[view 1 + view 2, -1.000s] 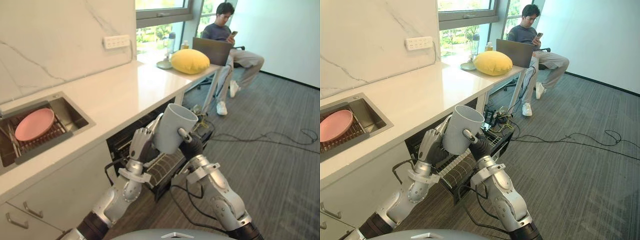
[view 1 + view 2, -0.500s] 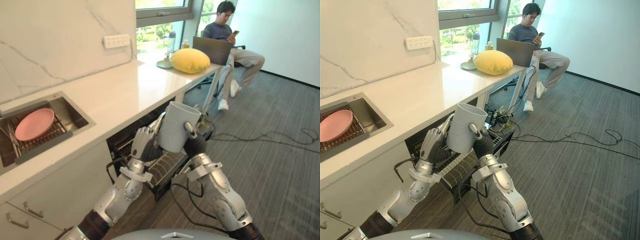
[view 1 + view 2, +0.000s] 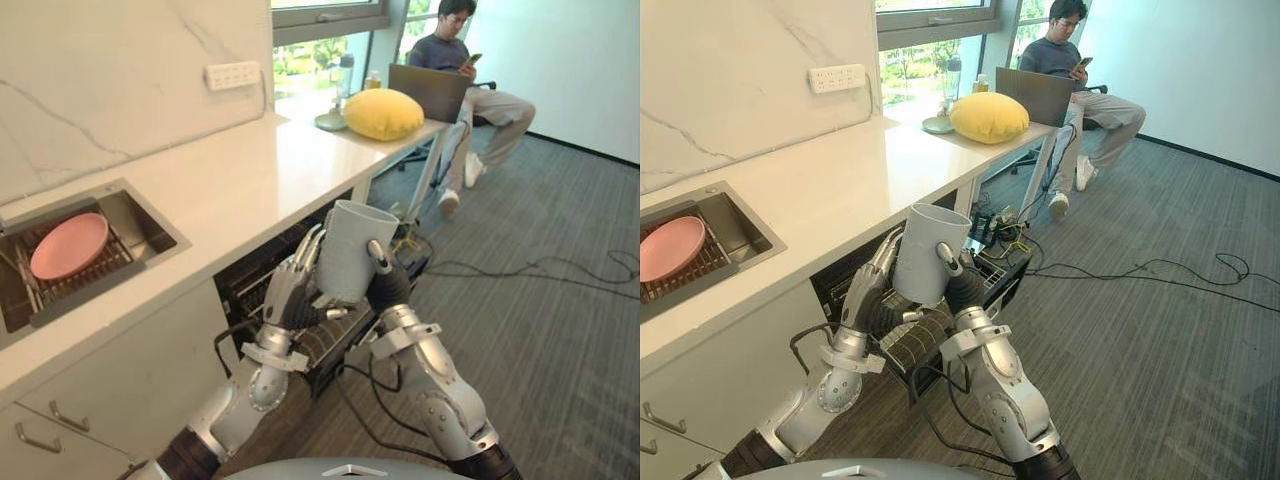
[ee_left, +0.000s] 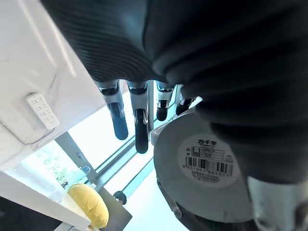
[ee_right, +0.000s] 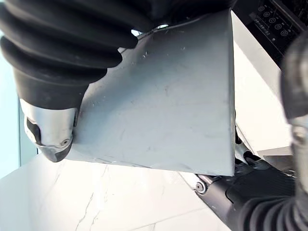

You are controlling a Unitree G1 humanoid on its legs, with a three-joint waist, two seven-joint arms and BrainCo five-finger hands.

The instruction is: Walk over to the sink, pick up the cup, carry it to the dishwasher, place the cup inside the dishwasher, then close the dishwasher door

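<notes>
The grey cup point(image 3: 352, 250) is held upright in the air between both hands, in front of the open dishwasher point(image 3: 248, 283). The left hand point(image 3: 295, 290) is laid flat against the cup's left side with its fingers point(image 4: 139, 126) straight, and the right hand point(image 3: 388, 290) is clamped on the right side with its thumb pressed up the wall toward the rim. Beyond the hands, the white countertop point(image 3: 235, 180) is seen with the sink point(image 3: 150, 228) set into it at the left and a pink plate point(image 3: 68, 246) lying inside. Farther off, a yellow cushion point(image 3: 383, 113) is placed at the counter's end, with a laptop point(image 3: 430, 92) and a seated person point(image 3: 470, 70) behind it.
</notes>
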